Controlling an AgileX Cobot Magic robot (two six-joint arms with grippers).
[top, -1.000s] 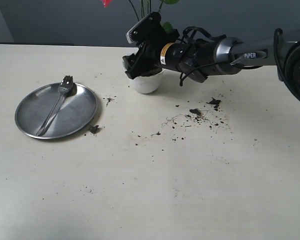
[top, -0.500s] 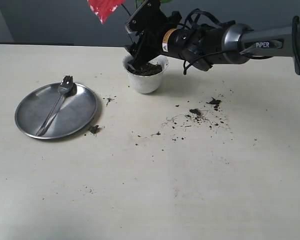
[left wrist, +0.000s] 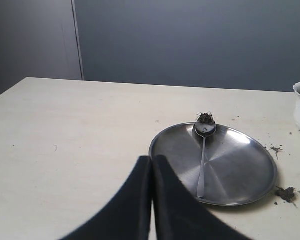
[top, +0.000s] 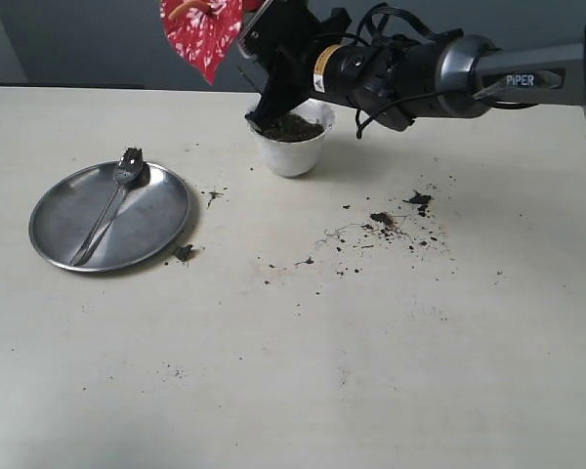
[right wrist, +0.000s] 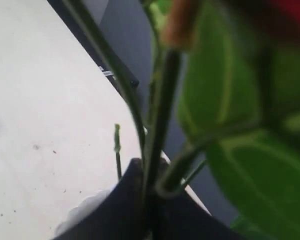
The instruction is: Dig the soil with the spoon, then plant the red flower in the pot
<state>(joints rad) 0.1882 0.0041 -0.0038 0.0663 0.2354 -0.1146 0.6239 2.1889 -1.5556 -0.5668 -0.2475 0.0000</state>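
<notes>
- A pale table stands before a dark grey wall.
- The pot stands upright near the table's far edge, about midway along it, filled with soil.
- The right gripper reaches over the pot's rim, its jaws pinched on the red flower's stems. The bloom hangs beyond the far edge with its tip pointing down.
- The spoon lies on a steel plate toward the left edge. Its bowl points to the far edge and its handle to the near left corner.
- Loose crumbs are scattered right of the middle, and a clump lies just beside the plate.
- The right wrist view alone shows the green stems rising lengthwise from between the jaws, with a blurred leaf.
- Only the left wrist view shows the left gripper, jaws pressed together on nothing, short of the plate.
</notes>
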